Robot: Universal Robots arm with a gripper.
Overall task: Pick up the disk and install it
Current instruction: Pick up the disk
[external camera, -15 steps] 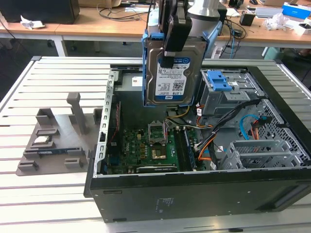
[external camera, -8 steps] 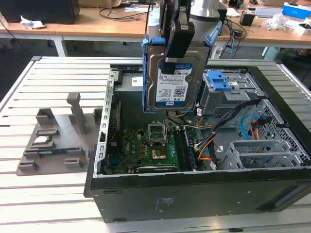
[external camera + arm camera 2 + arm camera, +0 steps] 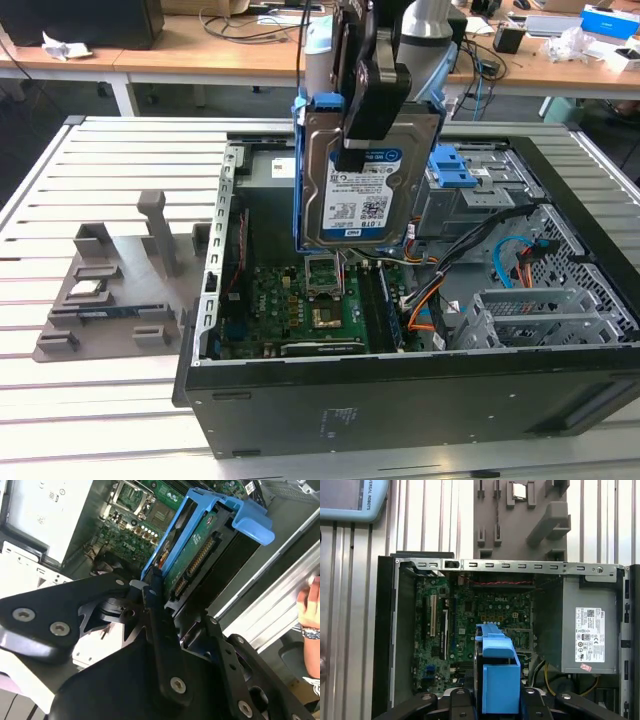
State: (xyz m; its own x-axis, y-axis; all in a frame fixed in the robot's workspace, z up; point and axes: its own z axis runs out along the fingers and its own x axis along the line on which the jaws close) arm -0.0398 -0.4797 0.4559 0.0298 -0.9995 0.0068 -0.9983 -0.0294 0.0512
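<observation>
Holding the disk [image 3: 365, 205] upright, clenched in the tool [image 3: 358, 150], in the air above the motherboard [image 3: 300, 300] of the open computer case [image 3: 400, 400], near the drive cage [image 3: 470, 190]. Probably best: grip firmly, square up with the cage, avoid the cables [image 3: 480, 235].

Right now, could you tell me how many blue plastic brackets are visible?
2: one framing the disk the gripper holds, another atop the grey drive cage. Others may be hidden.

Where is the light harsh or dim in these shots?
Exterior view: even light on the disk, the gripper shut on it looks near black. Second wrist view: the power supply washes out white. First wrist view: the motherboard sits in shade.
</observation>
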